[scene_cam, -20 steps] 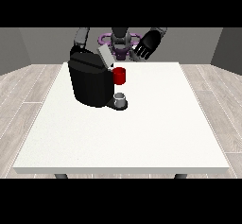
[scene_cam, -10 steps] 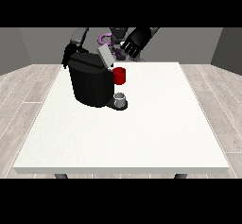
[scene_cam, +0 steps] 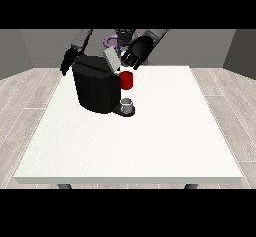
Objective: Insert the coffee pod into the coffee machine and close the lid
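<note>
One white table (scene_cam: pixel 165 141) stands on pale plank floor (scene_cam: pixel 22 88), grey walls (scene_cam: pixel 35 48) behind.

Robot hand (scene_cam: pixel 136 52) at view's right lowered beside lid (scene_cam: pixel 112 60).

A single front view looks from across the tabletop (scene_cam: pixel 150 146), set high and tilted down, facing the robot (scene_cam: pixel 122 35), which sits small at the far edge near the frame's top. The camera stands well back: the whole white surface fits, with wood floor (scene_cam: pixel 25 101) on both sides. The coffee machine (scene_cam: pixel 95 88) stands just below the hand at the view's right (scene_cam: pixel 136 53).
</note>
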You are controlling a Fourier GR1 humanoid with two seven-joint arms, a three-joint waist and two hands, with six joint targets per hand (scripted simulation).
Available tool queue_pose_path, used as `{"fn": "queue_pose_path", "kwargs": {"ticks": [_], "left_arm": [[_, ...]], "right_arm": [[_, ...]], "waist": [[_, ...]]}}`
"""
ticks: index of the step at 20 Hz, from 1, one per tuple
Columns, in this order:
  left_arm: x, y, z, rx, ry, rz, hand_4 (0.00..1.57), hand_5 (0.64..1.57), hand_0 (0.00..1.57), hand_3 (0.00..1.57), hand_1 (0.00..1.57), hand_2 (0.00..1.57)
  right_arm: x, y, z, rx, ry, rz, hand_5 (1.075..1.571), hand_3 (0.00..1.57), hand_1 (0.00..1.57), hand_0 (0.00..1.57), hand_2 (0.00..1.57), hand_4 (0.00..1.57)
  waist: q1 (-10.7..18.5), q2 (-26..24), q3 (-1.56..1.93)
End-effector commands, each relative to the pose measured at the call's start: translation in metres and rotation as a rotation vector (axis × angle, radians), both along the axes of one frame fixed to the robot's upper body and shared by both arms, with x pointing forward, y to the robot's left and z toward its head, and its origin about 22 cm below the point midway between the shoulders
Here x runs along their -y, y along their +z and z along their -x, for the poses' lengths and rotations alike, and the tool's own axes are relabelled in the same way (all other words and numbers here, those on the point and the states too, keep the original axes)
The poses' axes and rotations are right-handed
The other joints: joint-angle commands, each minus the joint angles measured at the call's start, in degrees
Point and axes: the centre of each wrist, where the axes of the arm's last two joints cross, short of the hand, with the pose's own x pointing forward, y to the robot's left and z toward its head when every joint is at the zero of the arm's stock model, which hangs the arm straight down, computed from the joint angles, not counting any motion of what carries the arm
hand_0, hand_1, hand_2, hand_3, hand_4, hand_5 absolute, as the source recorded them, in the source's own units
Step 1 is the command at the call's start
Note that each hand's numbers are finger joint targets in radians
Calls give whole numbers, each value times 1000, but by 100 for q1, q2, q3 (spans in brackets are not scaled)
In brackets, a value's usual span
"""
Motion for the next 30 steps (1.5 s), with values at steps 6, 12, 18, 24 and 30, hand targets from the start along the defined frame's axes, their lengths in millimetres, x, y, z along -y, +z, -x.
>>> {"fn": "queue_pose_path", "kwargs": {"ticks": [6,12,18,24,30], "left_arm": [[5,2,-2,-10,-37,-20,464,1571,1195,1229,1195,1260],[10,-2,-4,-31,-32,-15,432,1571,1211,1220,1211,1252],[26,6,-5,2,-38,-14,422,1571,1169,1200,1169,1235],[7,3,-5,54,-20,-11,389,1571,1231,1211,1231,1267],[-6,22,-4,80,-22,-12,355,1571,1198,1168,1198,1224]], "right_arm": [[20,9,-9,-15,-48,-15,1571,0,0,0,0,0],[11,8,-9,-4,-32,0,1571,0,0,0,0,153],[8,4,-11,13,-36,-7,1571,0,0,0,0,169],[11,20,-13,26,-26,-18,1571,0,0,0,0,0],[-9,14,-10,25,-19,-20,1571,0,0,0,0,0]], "waist": [[110,118,1],[59,162,0],[51,261,1],[-90,336,-1],[-85,442,-1]]}}
